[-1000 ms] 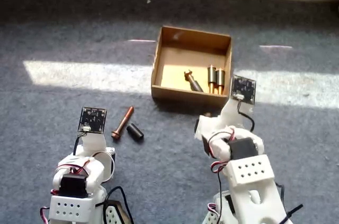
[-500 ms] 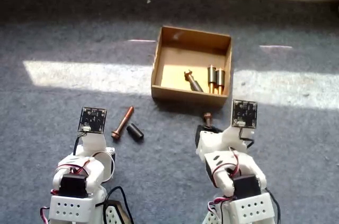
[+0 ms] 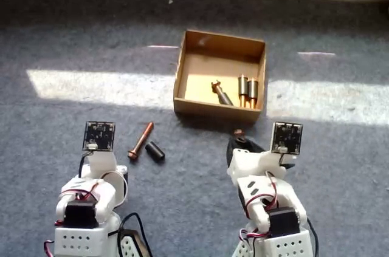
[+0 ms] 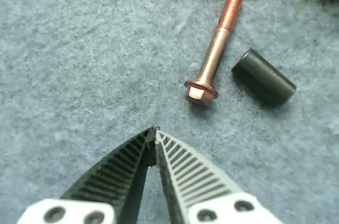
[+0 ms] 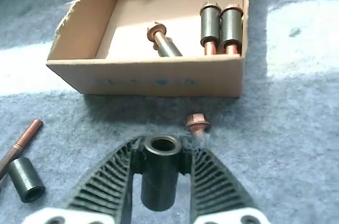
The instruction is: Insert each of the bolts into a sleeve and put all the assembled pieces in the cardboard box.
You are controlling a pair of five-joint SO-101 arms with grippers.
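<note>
Pinching a dark sleeve (image 5: pixel 159 179), right gripper (image 5: pixel 161 145) held just behind a loose bolt (image 5: pixel 197 124) by the cardboard box (image 5: pixel 143 78), left gripper (image 4: pixel 154 131) pressed together, long bolt (image 4: pixel 214 54) and spare sleeve (image 4: pixel 263 77) lying ahead.

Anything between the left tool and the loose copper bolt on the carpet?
Nothing visible. Bare grey carpet separates the left tool from the flanged head of the copper-coloured bolt. The short black cylindrical sleeve lies beside the bolt, apart, off that line.
</note>
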